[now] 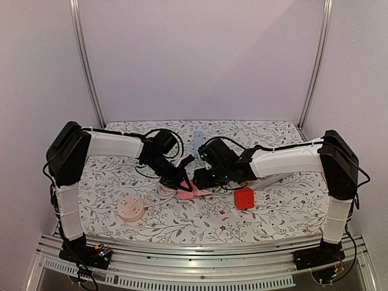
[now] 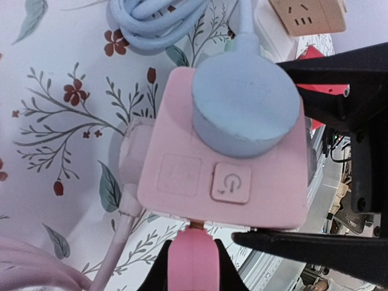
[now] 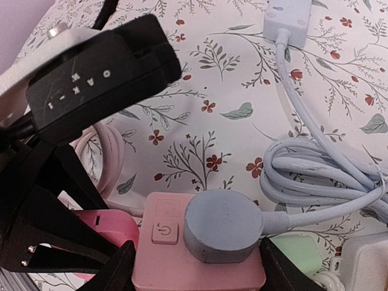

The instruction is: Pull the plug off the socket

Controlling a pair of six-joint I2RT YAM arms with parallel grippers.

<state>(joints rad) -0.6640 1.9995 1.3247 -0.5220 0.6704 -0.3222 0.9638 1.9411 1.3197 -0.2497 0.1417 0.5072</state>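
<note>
A pink socket cube [image 2: 224, 176] with a power button is held above the flowered table; it also shows in the right wrist view [image 3: 182, 260] and from above [image 1: 197, 191]. A round grey-blue plug [image 2: 245, 103] sits in its top face [image 3: 223, 225]. My left gripper [image 2: 194, 257] is shut on a pink plug [image 2: 194, 260] at the cube's side; a short brass pin shows in the small gap between them. My right gripper [image 3: 197, 273] has a black finger on either side of the cube and holds it. The pink plug also appears in the right wrist view [image 3: 106, 229].
A coiled grey-blue cable [image 3: 327, 170] runs to a pale blue power strip [image 3: 290, 21]. A pink cable [image 3: 109, 157] loops left of the cube. A red cube [image 1: 244, 198], a white round socket [image 1: 130, 209], a beige adapter [image 2: 309, 15] and a green block [image 3: 297, 254] lie nearby.
</note>
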